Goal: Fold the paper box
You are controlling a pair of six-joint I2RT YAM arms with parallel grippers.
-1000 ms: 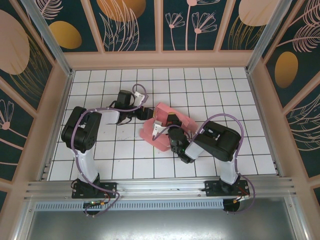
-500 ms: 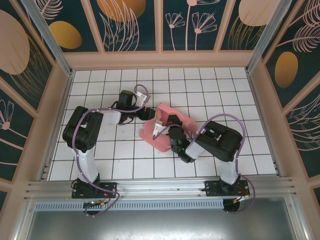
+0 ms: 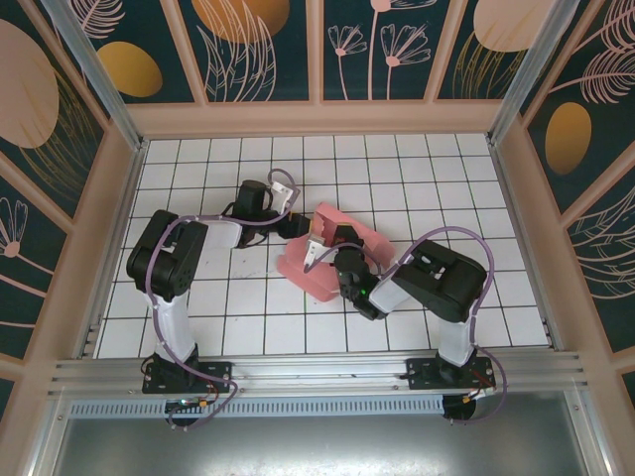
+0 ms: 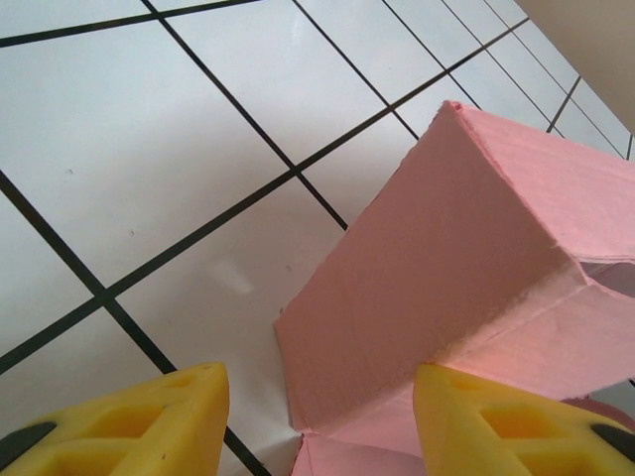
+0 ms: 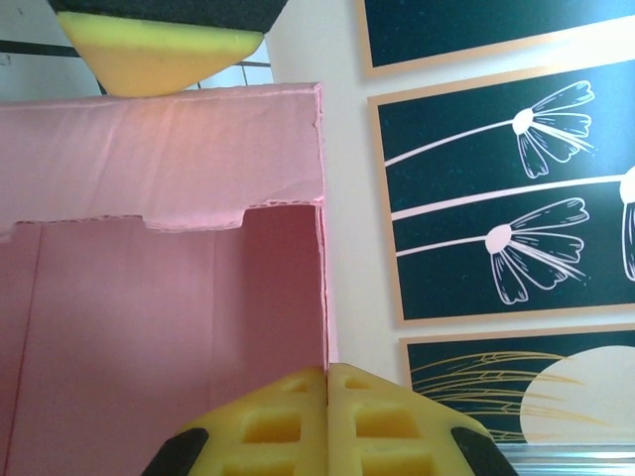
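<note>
Right wrist: right gripper (image 5: 327,375) clamped on paper box (image 5: 149,327) wall edge; left gripper (image 4: 317,397) jaws apart at its corner.

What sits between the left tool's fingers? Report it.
Left wrist view: bare white floor tile and a corner of the paper box lie between the left tool's open fingers.

no readable text, no labels, no numbers

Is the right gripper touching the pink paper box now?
Touching. In the right wrist view, the right gripper is shut, and the upright edge of the paper box runs down into the seam between its yellow pads.
</note>
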